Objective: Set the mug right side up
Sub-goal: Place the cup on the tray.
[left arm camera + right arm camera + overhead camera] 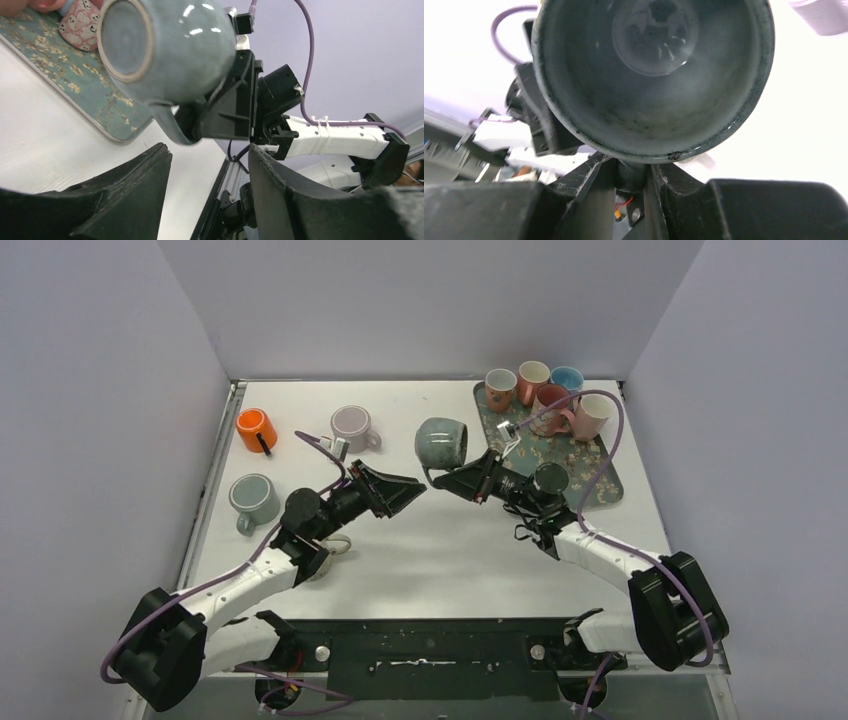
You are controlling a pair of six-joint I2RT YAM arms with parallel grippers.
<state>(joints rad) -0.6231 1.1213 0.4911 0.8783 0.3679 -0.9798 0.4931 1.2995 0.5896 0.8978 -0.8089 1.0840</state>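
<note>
The grey-green mug (pixel 441 441) hangs above the table on its side, mouth toward the right arm and base toward the left arm. My right gripper (pixel 441 478) is shut on the mug's handle (pixel 631 175), just below the rim. The right wrist view looks straight into the mug's dark inside (pixel 649 75). My left gripper (pixel 414 488) is open and empty, just left of and below the mug. In the left wrist view the mug's base (pixel 125 40) and handle (pixel 167 127) sit above my open left fingers (pixel 150 170), apart from them.
A floral tray (pixel 580 468) at the back right holds several mugs; its corner also shows in the left wrist view (pixel 75 85). An orange mug (pixel 256 430), a lilac mug (pixel 352 426) and a grey mug (pixel 253 498) stand on the left half.
</note>
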